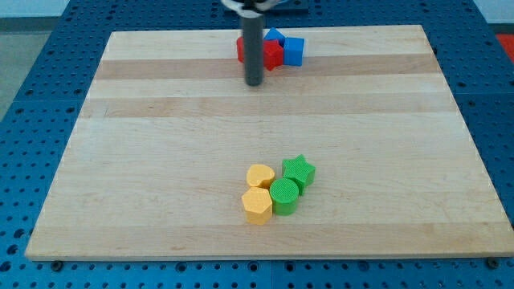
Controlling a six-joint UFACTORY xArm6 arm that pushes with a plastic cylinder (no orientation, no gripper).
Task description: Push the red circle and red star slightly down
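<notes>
Tip (254,82) sits just below the red circle (242,50) and red star (275,54) (rod partly hides both); no gripper on this rig.

We are in a lab or robotics test bench: a pale wooden board (161,160) lies on a blue perforated mounting table (32,72), with small moulded coloured blocks and our dark rod above.

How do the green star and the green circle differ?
The green star has pointed arms; the green circle has a round outline. The star sits nearer the view's top and right; the circle sits lower, between the star and the yellow hexagon. Both are the same green and touch each other.
</notes>
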